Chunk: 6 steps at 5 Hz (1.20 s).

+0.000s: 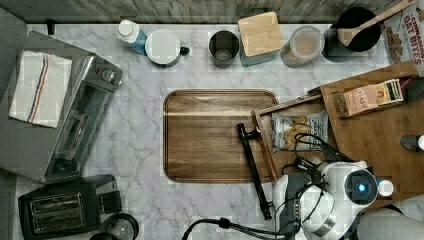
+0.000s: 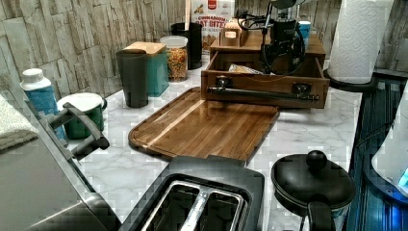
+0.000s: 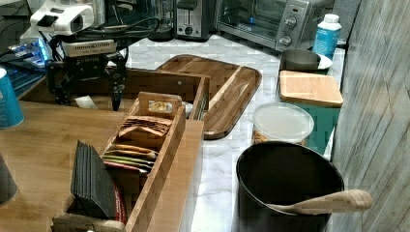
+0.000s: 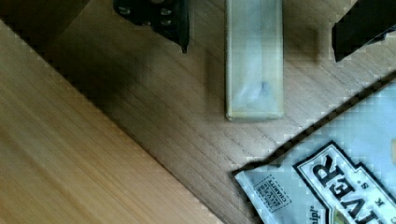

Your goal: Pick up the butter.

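The butter [image 4: 254,79] is a pale cream wrapped stick lying on the wooden floor of the open drawer [image 1: 265,142]. In the right view the butter [image 3: 85,102] shows as a small white piece under the arm. My gripper [image 4: 259,28] hangs just above it, open. One black finger [image 4: 161,16] stands on one long side of the stick and the other on the opposite side, neither touching it. The top view has the white arm [image 1: 325,195] covering that end of the drawer. In the left view the gripper [image 2: 281,55] reaches down into the drawer.
A silver chip bag [image 1: 299,131] lies in the same drawer, its corner [image 4: 327,186] close to the butter's end. A tea box [image 1: 367,97] sits on the wooden counter above. A wooden tray [image 1: 215,135] lies beside the drawer's black handle [image 1: 254,167].
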### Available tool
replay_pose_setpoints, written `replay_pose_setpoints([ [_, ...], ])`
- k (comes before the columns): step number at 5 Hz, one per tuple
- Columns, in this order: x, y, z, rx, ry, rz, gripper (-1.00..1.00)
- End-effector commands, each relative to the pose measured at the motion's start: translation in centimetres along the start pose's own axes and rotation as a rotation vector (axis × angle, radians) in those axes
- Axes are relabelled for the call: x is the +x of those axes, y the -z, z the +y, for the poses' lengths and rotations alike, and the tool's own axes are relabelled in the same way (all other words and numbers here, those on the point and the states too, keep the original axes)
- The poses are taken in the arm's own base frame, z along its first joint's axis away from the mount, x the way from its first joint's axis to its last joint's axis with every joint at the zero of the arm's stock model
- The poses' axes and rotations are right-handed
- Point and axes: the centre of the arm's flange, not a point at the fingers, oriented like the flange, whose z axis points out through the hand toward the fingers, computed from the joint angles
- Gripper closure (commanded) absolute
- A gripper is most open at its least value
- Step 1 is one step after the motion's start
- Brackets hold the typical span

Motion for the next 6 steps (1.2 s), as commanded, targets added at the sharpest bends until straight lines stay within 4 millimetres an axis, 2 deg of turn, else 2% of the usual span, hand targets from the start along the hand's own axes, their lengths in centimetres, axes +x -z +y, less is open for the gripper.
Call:
replay_pose_setpoints([
  [1,-0.9,0.5,0.5,0.026,-0.08,0.005,1.0],
  [2,0.0,-1.0,1.3,0.041,-0.041,0.013,1.0],
  [3,0.2,-0.4,1.5,0.04,-0.015,0.035,1.0],
  [4,0.3,3.6,1.4,0.022,0.11,0.057,1.0],
  [5,1.2,9.1,0.4,0.047,0.229,0.088,1.0],
  [6,1.9,13.7,-0.8,0.025,0.226,0.153,1.0],
])
